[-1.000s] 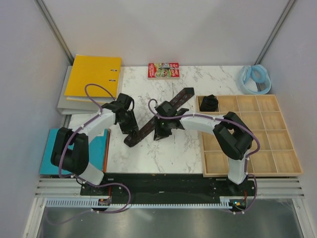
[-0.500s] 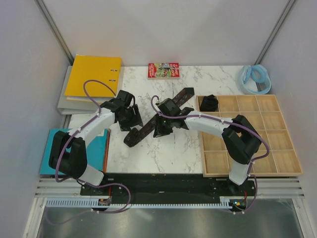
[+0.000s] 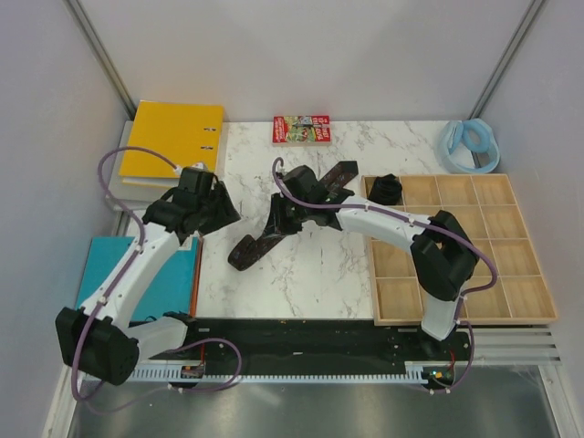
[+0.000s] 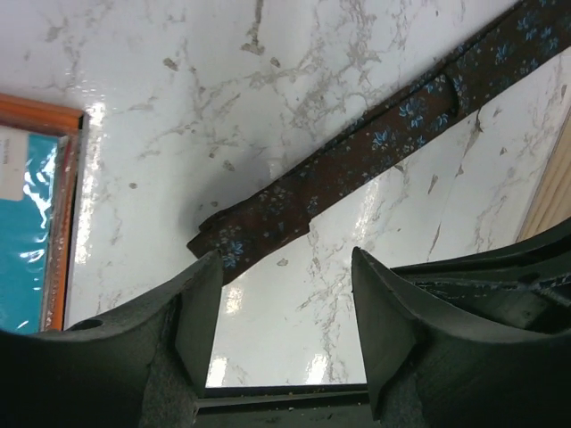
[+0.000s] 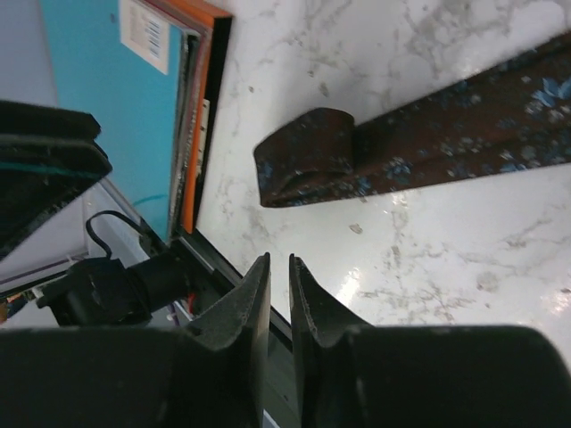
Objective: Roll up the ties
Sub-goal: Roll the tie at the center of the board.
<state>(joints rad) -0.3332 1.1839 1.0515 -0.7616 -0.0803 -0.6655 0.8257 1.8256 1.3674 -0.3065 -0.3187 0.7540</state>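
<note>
The tie (image 4: 375,143) lies flat and slantwise on the worktop (image 3: 310,283), its narrow end doubled into a small fold (image 5: 308,156) toward the near-left corner and its wide end pointing at the far edge. That fold looks like the seed of the roll. To do the step well, one gripper should probably pin or pinch the fold squarely and turn it along the strip, edges kept in line, while the other holds the cloth taut. The right gripper (image 5: 277,260) hangs above and to the right of the fold, jaws almost pressed together and empty. The left gripper (image 4: 285,259) hovers by the left edge, jaws spread wide, touching nothing. A coil (image 3: 387,189) sits in the far-left compartment of the tray (image 3: 497,260). The folder (image 5: 107,98) bears a barcode label (image 5: 144,31), and the book (image 3: 300,129) at the far edge has lettering, both too small to read.
</note>
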